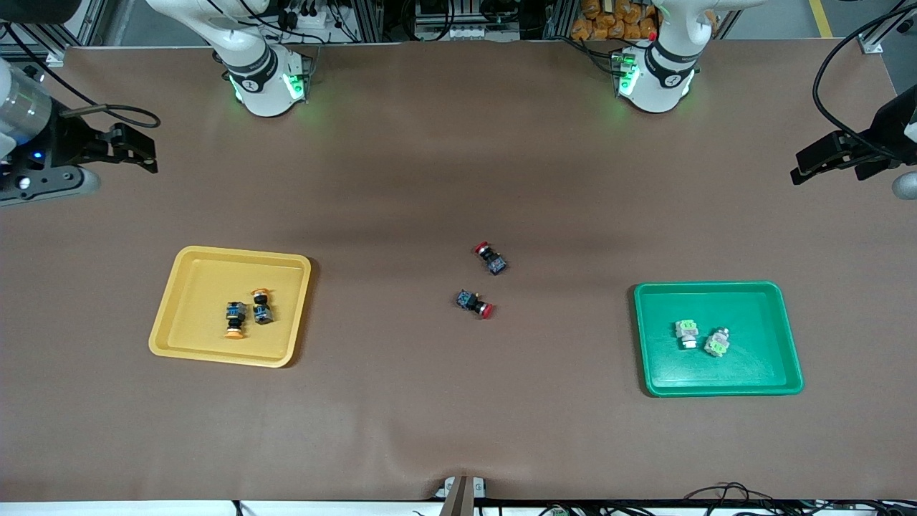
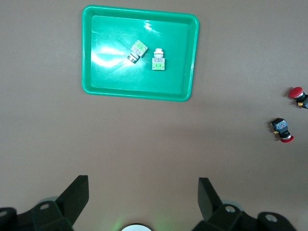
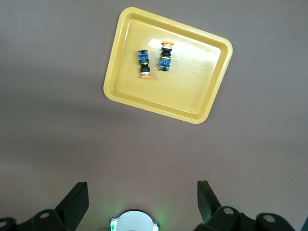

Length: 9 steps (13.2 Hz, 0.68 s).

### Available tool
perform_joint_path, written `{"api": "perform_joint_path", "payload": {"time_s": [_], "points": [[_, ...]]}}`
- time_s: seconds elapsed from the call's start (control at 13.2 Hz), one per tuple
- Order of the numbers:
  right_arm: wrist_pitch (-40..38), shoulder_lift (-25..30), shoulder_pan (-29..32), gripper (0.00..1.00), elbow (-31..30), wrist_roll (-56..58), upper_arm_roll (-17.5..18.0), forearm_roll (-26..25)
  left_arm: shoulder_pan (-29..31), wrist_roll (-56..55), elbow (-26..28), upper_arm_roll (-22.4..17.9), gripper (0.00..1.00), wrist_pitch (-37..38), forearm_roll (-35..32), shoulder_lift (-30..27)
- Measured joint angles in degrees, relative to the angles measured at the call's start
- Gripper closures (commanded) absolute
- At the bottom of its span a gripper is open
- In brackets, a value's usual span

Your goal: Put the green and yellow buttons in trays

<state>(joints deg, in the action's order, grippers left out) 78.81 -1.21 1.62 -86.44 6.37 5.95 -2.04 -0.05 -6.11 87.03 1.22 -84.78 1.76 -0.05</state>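
Two yellow buttons (image 1: pixel 247 314) lie side by side in the yellow tray (image 1: pixel 188 287) toward the right arm's end of the worktop (image 1: pixel 458 408). Two green buttons (image 1: pixel 701 338) lie in the green tray (image 1: pixel 759 373) toward the left arm's end. Two red buttons (image 1: pixel 483 279) lie between the trays. The left hand (image 2: pixel 143 192) and right hand (image 3: pixel 142 192) both wait high, fingers wide, empty.

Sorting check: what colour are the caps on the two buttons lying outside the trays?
Red caps on both loose buttons; clearest in the front view.
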Motion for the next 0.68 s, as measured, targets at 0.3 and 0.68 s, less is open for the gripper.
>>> {"api": "perform_joint_path", "payload": {"time_s": [0.3, 0.68], "points": [[-0.1, 0.0, 2.7, 0.00, -0.1, 0.0, -0.1, 1.1, 0.0, 0.0, 0.0, 0.0, 0.00, 0.0, 0.0, 0.0], [-0.1, 0.0, 2.7, 0.00, -0.1, 0.0, 0.0, 1.1, 0.0, 0.0, 0.1, 0.0, 0.00, 0.0, 0.0, 0.4]]}}
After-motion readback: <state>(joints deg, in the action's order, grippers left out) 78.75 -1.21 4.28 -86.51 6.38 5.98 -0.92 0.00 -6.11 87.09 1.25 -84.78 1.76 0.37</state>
